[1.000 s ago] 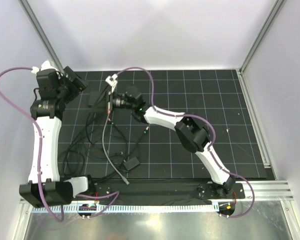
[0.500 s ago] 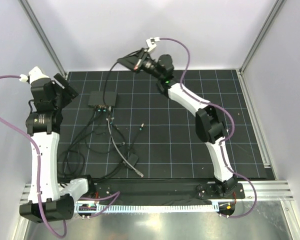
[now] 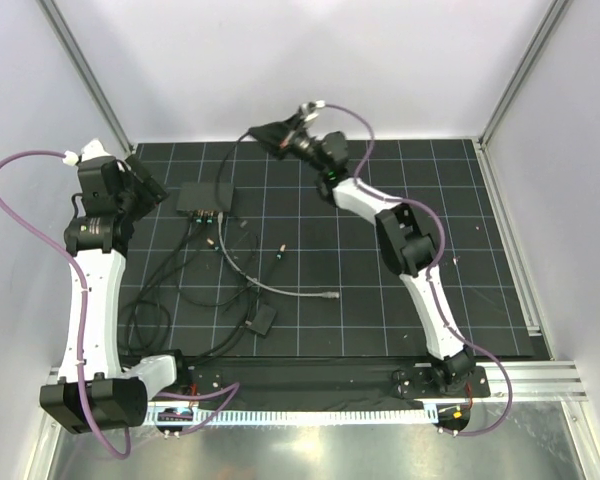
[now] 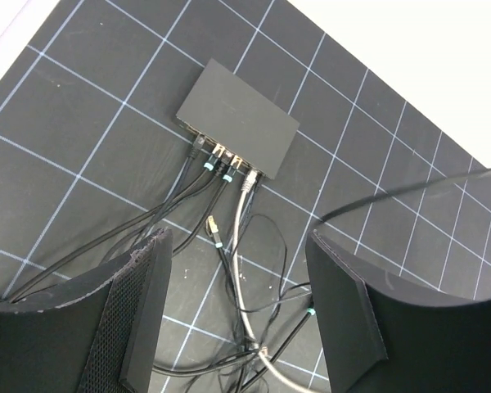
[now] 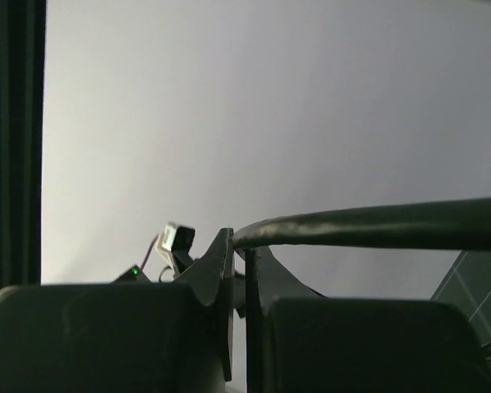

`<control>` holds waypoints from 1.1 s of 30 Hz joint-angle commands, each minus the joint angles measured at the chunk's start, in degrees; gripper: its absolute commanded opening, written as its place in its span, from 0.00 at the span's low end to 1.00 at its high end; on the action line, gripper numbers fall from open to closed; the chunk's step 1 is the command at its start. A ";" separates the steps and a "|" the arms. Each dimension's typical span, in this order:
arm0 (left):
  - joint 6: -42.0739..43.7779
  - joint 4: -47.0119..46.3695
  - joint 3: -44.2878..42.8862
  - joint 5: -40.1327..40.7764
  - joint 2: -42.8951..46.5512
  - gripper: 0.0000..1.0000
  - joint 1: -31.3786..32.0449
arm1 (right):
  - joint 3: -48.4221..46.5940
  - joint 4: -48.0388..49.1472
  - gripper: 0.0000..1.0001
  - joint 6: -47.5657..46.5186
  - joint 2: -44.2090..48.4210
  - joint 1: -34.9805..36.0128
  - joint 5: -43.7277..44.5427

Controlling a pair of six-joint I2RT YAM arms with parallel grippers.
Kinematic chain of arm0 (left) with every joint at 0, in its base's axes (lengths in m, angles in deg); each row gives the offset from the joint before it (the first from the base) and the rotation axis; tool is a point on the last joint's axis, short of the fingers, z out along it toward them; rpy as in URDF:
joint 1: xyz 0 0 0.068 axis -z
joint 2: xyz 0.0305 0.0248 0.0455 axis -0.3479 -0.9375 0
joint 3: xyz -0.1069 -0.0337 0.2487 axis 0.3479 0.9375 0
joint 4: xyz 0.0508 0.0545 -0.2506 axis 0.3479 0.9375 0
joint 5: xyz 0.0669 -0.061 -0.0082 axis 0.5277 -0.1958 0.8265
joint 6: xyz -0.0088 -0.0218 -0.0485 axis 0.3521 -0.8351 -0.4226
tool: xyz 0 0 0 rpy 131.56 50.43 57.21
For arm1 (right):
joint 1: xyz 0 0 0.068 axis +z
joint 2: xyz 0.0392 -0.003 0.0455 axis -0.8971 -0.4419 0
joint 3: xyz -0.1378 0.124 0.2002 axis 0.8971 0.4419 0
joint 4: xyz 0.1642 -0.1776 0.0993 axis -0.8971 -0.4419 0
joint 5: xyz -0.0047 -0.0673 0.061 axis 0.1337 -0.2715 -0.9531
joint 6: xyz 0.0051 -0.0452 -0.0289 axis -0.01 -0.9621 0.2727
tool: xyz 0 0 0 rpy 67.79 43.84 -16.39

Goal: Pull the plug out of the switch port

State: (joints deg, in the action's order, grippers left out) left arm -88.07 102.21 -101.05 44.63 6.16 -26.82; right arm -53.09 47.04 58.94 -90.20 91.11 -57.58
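The switch (image 3: 205, 197) is a flat dark-grey box at the back left of the mat, and the left wrist view (image 4: 237, 119) shows several plugs in its near edge. My right gripper (image 3: 267, 133) is raised against the back wall, shut on a dark cable (image 5: 376, 225). That cable (image 3: 230, 160) droops down towards the switch and crosses the left wrist view (image 4: 409, 192). I cannot tell where its lower end goes. My left gripper (image 3: 150, 184) is open and empty, left of the switch and above the mat (image 4: 237, 241).
A grey cable lies across the mat with its free plug (image 3: 330, 296) near the middle. A loose yellow-tipped plug (image 4: 213, 223) lies below the switch. A tangle of black cables (image 3: 160, 290) and a small black block (image 3: 263, 324) lie front left.
My right gripper rose from the switch to the back wall with the cable in it. The grey cable's free end slid right and back. My left arm barely moved and stayed near the switch.
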 commanded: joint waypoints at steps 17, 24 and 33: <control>2.24 -1.78 -4.36 -17.09 -7.02 0.64 -1.19 | 13.22 -17.95 0.01 -13.40 11.45 -8.07 -0.05; -0.21 -3.45 -5.77 -20.76 -15.55 0.64 -3.20 | 11.21 -28.05 0.01 -15.68 6.02 -17.48 1.09; -4.71 -13.03 -3.13 -30.81 -23.99 0.53 -8.92 | -4.88 -51.70 0.01 -31.32 -4.80 -23.38 9.88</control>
State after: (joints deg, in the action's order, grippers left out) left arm -91.78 93.88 -103.87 16.56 -17.75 -35.65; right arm -53.47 5.00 34.25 -92.73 68.20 -51.81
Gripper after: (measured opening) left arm 0.529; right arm 0.083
